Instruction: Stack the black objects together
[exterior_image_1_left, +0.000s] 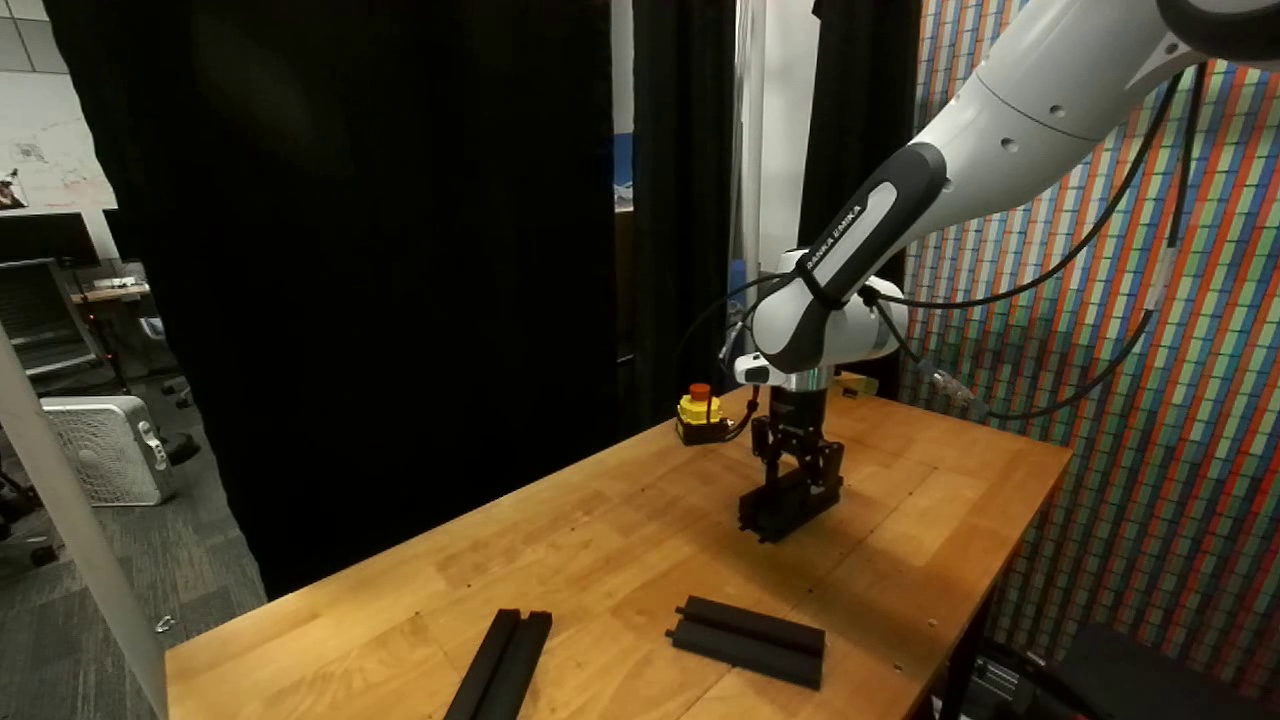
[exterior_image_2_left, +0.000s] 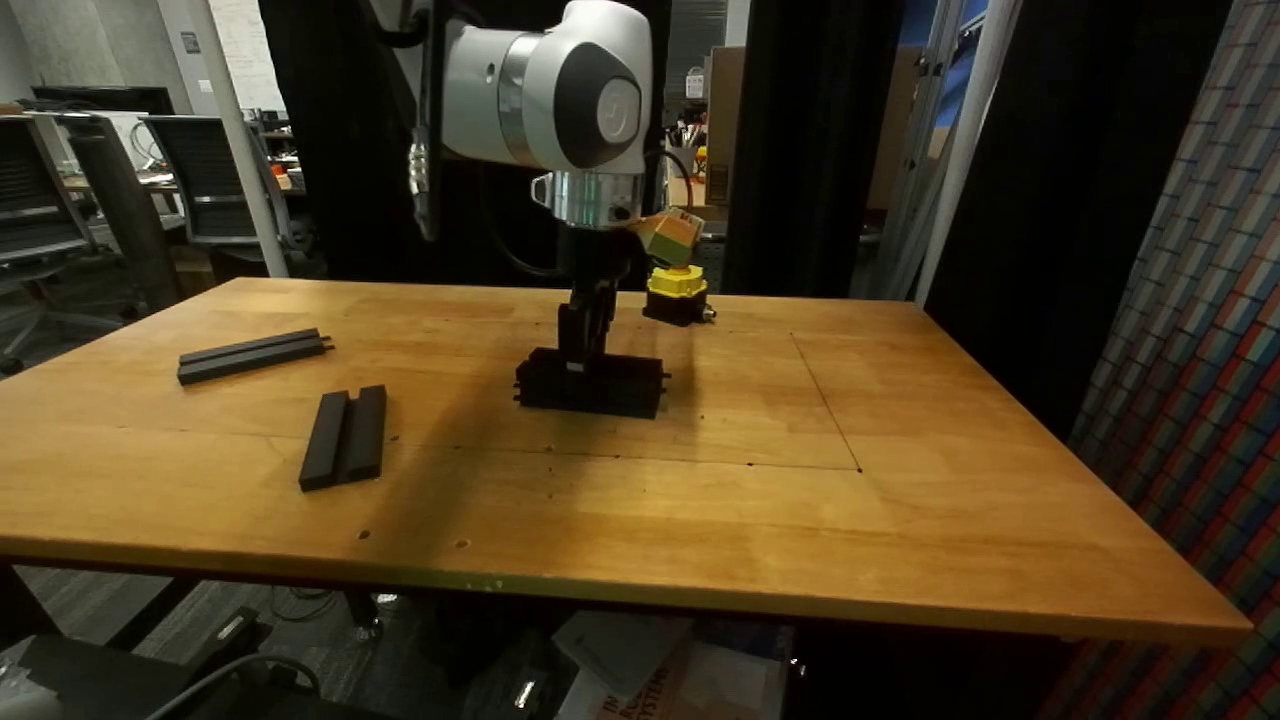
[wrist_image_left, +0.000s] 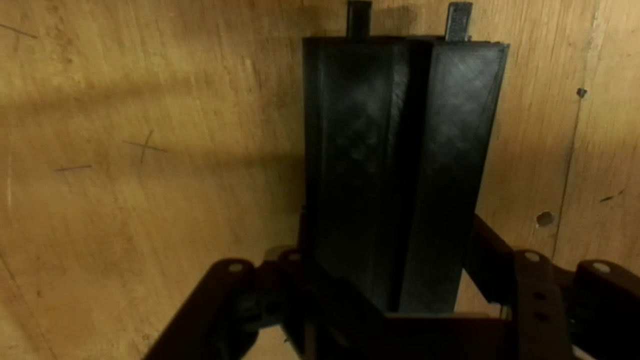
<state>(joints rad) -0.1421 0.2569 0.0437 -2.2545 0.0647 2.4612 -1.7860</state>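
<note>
Tool (exterior_image_1_left: 798, 482) clamping a matte black rectangular bar (wrist_image_left: 365, 165), I see two matching bars (exterior_image_2_left: 255, 352) toward the worktop's (exterior_image_2_left: 110, 352) left edge in an exterior view

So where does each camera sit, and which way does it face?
An exterior view: raised, looking past two loose black bars toward the gripper; arm shows top right.
An exterior view: raised, looking across the table toward black curtains; gripper and partial arm show.
Wrist view: on the wrist, looking down at the black bar between the fingers.
Both exterior views share the yellow-topped device and loose black bars.
</note>
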